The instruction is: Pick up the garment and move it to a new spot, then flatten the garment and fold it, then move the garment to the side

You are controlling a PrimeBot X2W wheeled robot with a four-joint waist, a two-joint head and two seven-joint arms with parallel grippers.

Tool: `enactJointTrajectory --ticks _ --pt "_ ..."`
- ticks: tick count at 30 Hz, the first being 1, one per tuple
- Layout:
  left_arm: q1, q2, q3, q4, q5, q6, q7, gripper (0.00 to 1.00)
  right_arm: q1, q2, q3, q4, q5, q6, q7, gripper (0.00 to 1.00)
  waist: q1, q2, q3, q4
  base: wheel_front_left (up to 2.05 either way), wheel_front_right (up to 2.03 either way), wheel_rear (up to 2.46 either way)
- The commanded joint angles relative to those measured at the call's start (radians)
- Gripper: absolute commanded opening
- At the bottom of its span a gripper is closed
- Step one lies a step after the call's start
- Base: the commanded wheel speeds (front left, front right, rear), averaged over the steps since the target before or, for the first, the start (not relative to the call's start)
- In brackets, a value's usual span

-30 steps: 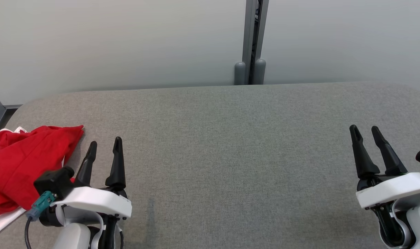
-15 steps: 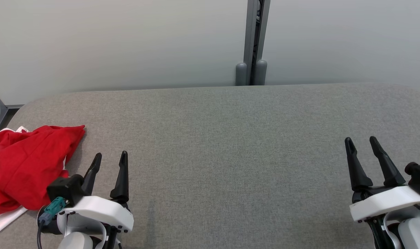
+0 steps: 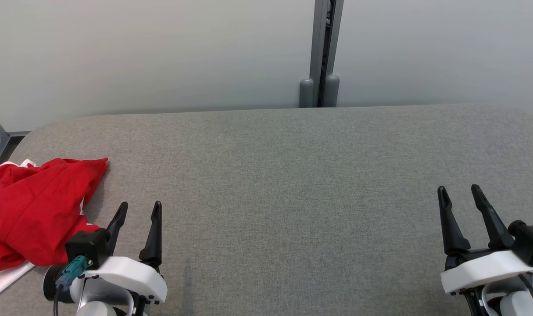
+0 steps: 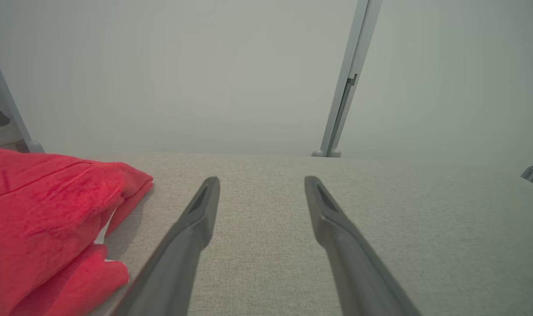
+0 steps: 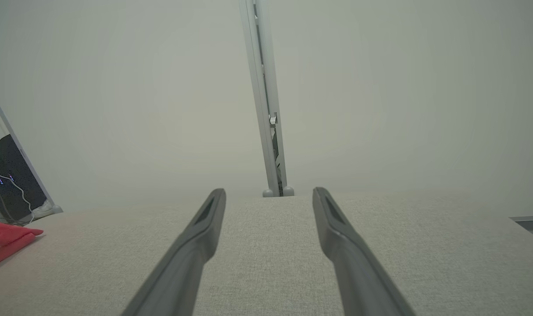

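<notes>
A crumpled red garment [image 3: 29, 210] with a white edge lies at the left end of the grey padded table [image 3: 292, 175]. It also shows at the left of the left wrist view [image 4: 42, 219] and small at the far left of the right wrist view [image 5: 5, 239]. My left gripper [image 3: 140, 210] stands open just right of the garment, apart from it, with nothing between its fingers [image 4: 200, 215]. At the lower right my right gripper [image 3: 459, 193] is open and empty, far from the cloth; its fingers [image 5: 336, 228] point toward the back wall.
A pale wall runs behind the table with a grey vertical post [image 3: 321, 52] at its middle. The table's far edge [image 3: 266, 109] lies just in front of the wall. Dark equipment with cables [image 5: 5, 184] stands beyond the left end.
Both grippers have drawn back toward the near edge of the table, still open. The garment has not moved.
</notes>
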Motion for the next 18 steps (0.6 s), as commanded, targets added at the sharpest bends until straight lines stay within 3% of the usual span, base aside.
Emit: enactJointTrajectory --ticks 1,18 --pt "0.008 0.005 0.006 -0.002 0.018 -0.007 -0.006 1.0 0.01 0.002 -0.014 -0.006 -0.024 0.004 -0.008 1.0 -0.0001 0.0 0.0 0.0 0.0 0.0 0.0" --pt "0.022 0.006 0.028 -0.018 0.091 -0.034 -0.008 1.0 0.067 0.073 -0.094 -0.016 -0.148 0.005 -0.023 1.0 -0.0001 0.0 0.0 0.001 0.0 0.0 0.0"
